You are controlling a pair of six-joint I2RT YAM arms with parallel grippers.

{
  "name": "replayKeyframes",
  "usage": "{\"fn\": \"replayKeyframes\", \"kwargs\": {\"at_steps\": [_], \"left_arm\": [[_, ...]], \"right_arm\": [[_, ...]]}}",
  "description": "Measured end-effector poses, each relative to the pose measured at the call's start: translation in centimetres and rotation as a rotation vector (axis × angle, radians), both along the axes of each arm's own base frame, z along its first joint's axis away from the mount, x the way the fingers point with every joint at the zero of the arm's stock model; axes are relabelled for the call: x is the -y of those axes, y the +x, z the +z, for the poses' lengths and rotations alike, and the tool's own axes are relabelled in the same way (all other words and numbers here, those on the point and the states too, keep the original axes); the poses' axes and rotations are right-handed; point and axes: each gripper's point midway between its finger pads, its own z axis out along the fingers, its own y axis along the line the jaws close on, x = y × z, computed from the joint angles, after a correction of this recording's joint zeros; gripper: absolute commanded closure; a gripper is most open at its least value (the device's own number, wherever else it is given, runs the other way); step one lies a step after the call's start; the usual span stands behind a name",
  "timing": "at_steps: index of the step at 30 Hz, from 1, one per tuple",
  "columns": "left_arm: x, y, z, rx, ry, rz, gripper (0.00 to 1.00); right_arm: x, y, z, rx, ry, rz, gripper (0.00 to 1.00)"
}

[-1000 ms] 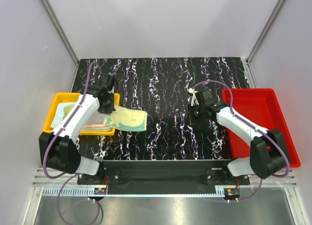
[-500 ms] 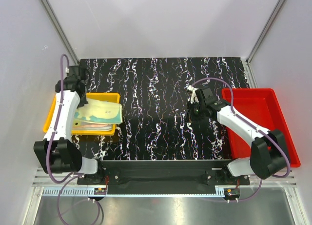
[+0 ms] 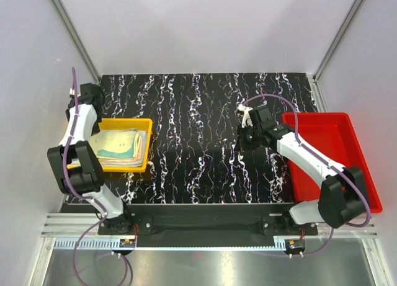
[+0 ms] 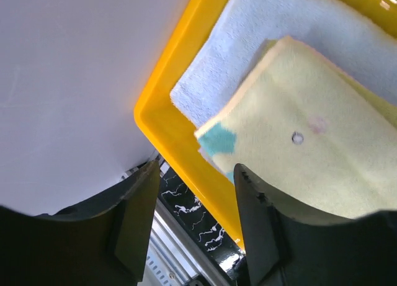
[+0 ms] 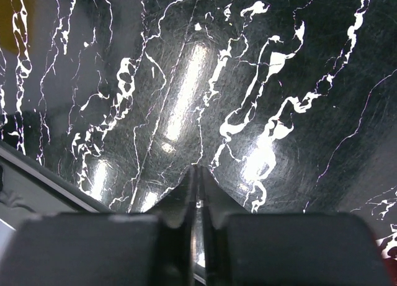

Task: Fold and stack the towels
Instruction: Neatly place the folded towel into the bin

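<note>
The towels lie folded in a stack (image 3: 118, 143) inside the yellow tray (image 3: 147, 143). A pale yellow-green towel (image 4: 310, 143) with teal patches is on top, and a light blue towel (image 4: 260, 38) shows beneath it. My left gripper (image 3: 89, 103) hovers over the tray's back-left corner. In the left wrist view this gripper (image 4: 195, 171) is open and holds nothing. My right gripper (image 3: 247, 137) sits low over the marbled table right of centre. In the right wrist view it (image 5: 197, 169) is shut and empty.
A red tray (image 3: 313, 115) with nothing in it stands at the right edge of the table. White walls stand close to the left of the yellow tray (image 4: 167, 112) and behind the table. The arm bases and a rail run along the near edge.
My left gripper carried the yellow-green towel from the tray's right edge onto the stack. It then let go, opened and swung to the back-left corner. The right arm barely shifted.
</note>
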Motion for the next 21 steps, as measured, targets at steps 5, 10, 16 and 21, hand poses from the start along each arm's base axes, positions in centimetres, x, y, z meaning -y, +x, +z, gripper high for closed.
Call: {"fn": "replayKeyframes", "kwargs": {"at_steps": [5, 10, 16, 21], "left_arm": [[0.2, 2.5, 4.4, 0.14, -0.028, 0.021, 0.21], [5.1, 6.0, 10.6, 0.418, -0.196, -0.141, 0.01], [18.1, 4.5, 11.2, 0.575, -0.613, -0.548, 0.01], [30.5, -0.4, 10.4, 0.579, -0.873, -0.918, 0.01]], "right_arm": [[0.0, 0.0, 0.1, -0.005, 0.006, -0.012, 0.01], [-0.3, 0.7, 1.2, 0.001, 0.015, -0.023, 0.0], [-0.9, 1.4, 4.5, 0.051, 0.074, -0.055, 0.0], [-0.1, 0.9, 9.7, 0.186, 0.153, -0.129, 0.0]]}}
